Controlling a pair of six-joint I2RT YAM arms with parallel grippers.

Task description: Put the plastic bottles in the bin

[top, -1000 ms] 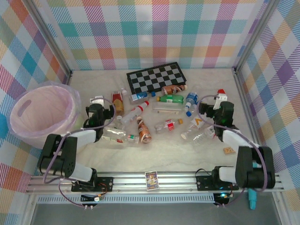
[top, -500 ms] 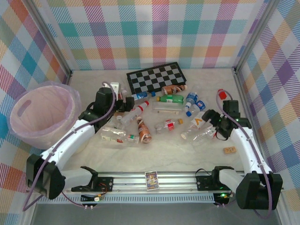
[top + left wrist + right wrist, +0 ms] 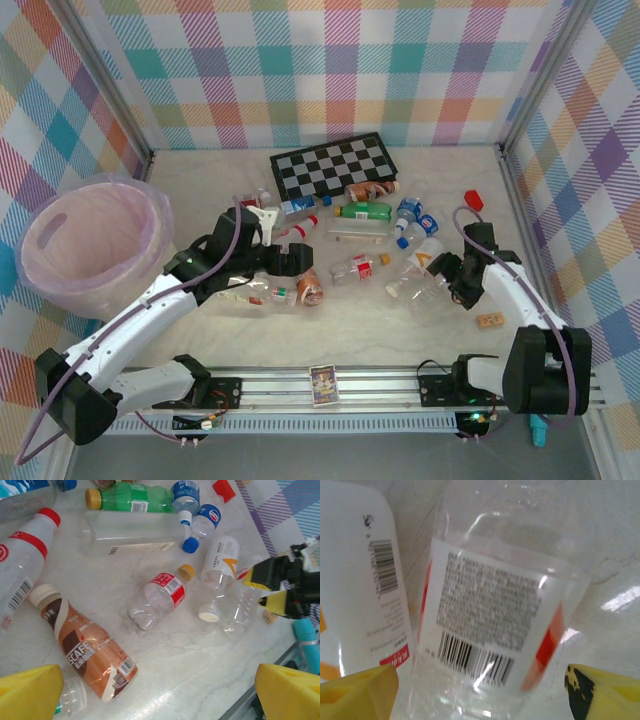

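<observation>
The plastic bottles [image 3: 358, 268] lie on their sides across the middle of the tabletop [image 3: 370, 325]. The bin [image 3: 35, 250] stands at the tabletop's left edge, well apart from them.

The right hand [image 3: 453, 280] is low near the right edge. Its jaws stand apart on either side of a clear bottle [image 3: 495, 630] with a white barcode label. I cannot tell whether the pads touch it yet. A white bottle [image 3: 365, 580] lies just beside it. The left hand [image 3: 160, 700] hangs wide open above a brown bottle [image 3: 90, 650], holding nothing.

These bottles look empty, so they are probably light, thin-walled and springy. The clear one will likely dent under a squeeze, and being smooth and round it may roll or squirt out of the jaws. The best hold is across the body at the label band, where the wall runs straight, and near the middle of its length so that neither end droops. The tapered neck and the cap are poor places — too narrow and too far off balance. One finger has little room next to the white bottle and may nudge it.

The brown bottle looks stiffer under its printed sleeve. It lies at a slant, so the jaws should sit square to its long axis and close at mid-body.
</observation>
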